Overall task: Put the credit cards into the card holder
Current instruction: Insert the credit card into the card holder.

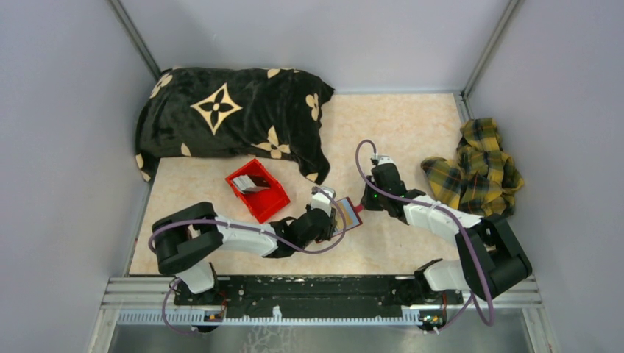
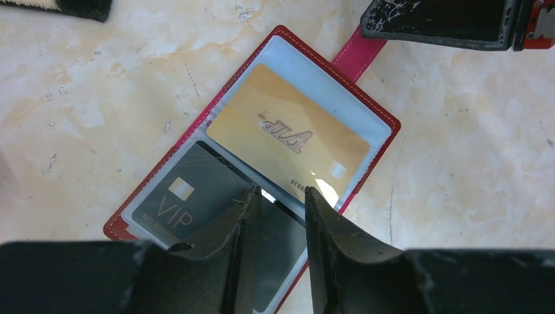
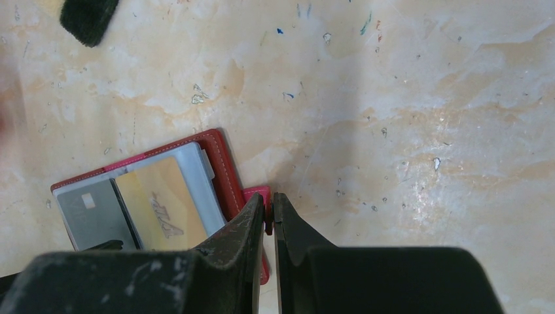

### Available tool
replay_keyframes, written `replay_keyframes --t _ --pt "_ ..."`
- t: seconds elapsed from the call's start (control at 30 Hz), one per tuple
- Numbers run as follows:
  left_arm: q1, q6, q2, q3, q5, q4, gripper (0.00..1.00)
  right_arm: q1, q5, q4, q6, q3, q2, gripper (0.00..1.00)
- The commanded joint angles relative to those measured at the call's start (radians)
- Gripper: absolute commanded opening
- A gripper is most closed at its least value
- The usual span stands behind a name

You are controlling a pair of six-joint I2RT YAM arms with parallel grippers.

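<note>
Shows holder (image 2: 307, 65) open on table (image 2: 458, 163), bin (image 1: 269, 207) just left, gold card (image 2: 288, 134) and dark card (image 2: 183, 196) in its sleeves. Pinches its tab (image 3: 262, 195) with right gripper (image 3: 268, 206). Poises left gripper (image 2: 281, 196) above dark card, jaws narrowly apart.

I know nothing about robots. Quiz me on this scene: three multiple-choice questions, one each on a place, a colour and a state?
1. Where does the card holder lie?
A. at the far back
B. between the left fingers and right fingers
C. off to the right

2. Which colour is the card nearest the snap tab?
A. gold
B. blue
C. green

3. The right fingers are:
A. wide open
B. gripping a card
C. pinched on the snap tab

B: the top view shows it there. A: the gold card sits at the tab end. C: they close on the tab.
</note>
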Motion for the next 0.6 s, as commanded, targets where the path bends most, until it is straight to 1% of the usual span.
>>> replay_keyframes --t 0.0,0.23,0.57 --pt "-0.006 -0.06 0.016 0.004 0.021 0.053 0.38 0.012 0.0 0.04 -0.005 -0.008 -0.025 0.1" --pt "-0.005 -0.062 0.039 0.024 0.019 0.035 0.38 0.012 0.001 0.04 -0.007 -0.009 -0.028 0.1" --pt "-0.005 -0.106 0.058 0.038 0.007 -0.003 0.41 0.012 -0.006 0.044 -0.006 -0.008 -0.028 0.1"
